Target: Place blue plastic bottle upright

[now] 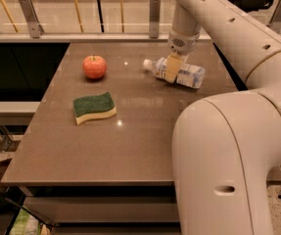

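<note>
End effector (pixel 172 68) at blue plastic bottle (pixel 191 76)

Blue plastic bottle (pixel 191 76) on its side (cap (pixel 147 63) leftward) under gripper (pixel 172 72)

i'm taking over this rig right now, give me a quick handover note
Gripper: down at the middle of the blue plastic bottle, at the far right of the table; grasp not confirmable from this view.
Bottle: lying on its side, white cap pointing left toward the apple.
Sponge: nearer the front, left of centre, apart from the bottle.
Done: arm has reached the bottle.
Left: secure the grip, lift, turn the bottle cap-up, stand it on the table, release.
</note>
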### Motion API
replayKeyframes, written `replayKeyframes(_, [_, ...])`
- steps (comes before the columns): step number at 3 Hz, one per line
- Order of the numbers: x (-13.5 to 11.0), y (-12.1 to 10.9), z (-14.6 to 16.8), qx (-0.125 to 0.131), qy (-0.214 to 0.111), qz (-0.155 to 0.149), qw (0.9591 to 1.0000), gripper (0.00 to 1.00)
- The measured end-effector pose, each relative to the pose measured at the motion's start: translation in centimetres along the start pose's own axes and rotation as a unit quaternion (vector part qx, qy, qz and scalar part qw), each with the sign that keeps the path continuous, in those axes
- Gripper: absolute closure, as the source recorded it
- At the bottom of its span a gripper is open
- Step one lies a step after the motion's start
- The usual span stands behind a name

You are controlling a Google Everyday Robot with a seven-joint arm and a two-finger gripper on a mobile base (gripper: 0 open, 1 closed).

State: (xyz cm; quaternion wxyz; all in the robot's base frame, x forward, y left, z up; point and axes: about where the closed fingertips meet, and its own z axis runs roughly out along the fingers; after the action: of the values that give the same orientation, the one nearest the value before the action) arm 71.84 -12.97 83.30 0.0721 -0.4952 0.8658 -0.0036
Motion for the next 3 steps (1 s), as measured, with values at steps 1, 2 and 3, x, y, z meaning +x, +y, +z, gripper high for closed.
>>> replayKeyframes(1, [0.0,-0.2,-0.6,0.006,-0.014,0.000,0.9999,1.00])
replayKeyframes(2, [0.6,-0.3,-2.9,0.022,-0.040,0.006,0.9989,1.00])
replayKeyframes(3, [1.5,-0.1,-5.6,0.040,-0.074,0.014,0.9964,1.00])
